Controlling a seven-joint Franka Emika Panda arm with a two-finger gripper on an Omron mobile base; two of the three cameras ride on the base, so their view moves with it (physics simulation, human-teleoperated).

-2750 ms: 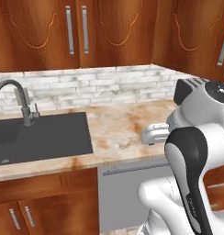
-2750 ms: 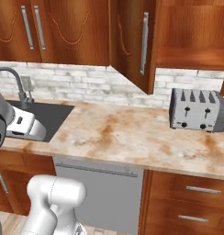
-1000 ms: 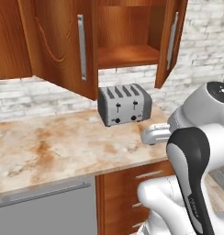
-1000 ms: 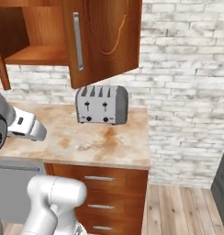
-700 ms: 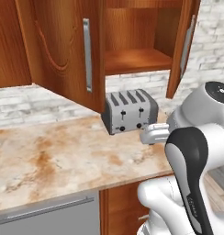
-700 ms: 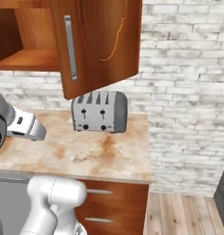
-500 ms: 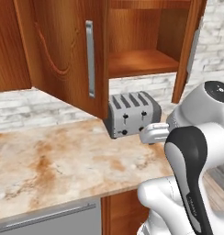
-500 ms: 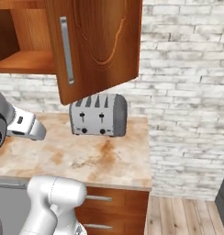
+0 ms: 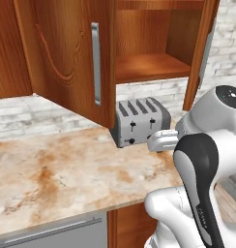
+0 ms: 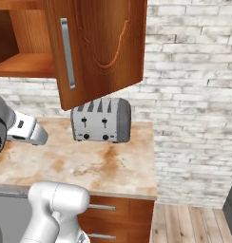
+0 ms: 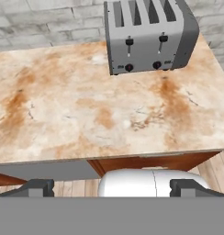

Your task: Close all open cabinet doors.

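An upper cabinet stands open above the counter. Its left cabinet door [image 9: 66, 53] swings out toward me, reddish-brown with a carved arch and a vertical silver handle. The right cabinet door [image 9: 203, 48] also hangs open and is seen nearly edge-on in the left base view. In the right base view its carved front [image 10: 101, 47] faces the camera. Between them lies a bare wooden shelf [image 9: 149, 65]. My gripper [image 11: 112, 188] is open, its fingertips [image 11: 38, 187] wide apart with nothing between them. It hovers over the counter's front edge, well below both doors and touching neither.
A silver four-slot toaster [image 9: 139, 121] sits on the marble counter [image 9: 52, 174] under the cabinet, against the brick wall [image 10: 194, 85]. A dishwasher front [image 9: 52, 232] and drawers [image 10: 118, 213] lie below. The counter ends at the right [image 10: 153, 166], with wooden floor [image 10: 194, 223] beyond.
The whole picture has shifted: the base drove right and closer, so sink gave way to the open cabinet and toaster. The doors stay open; the arm's pose is unchanged.
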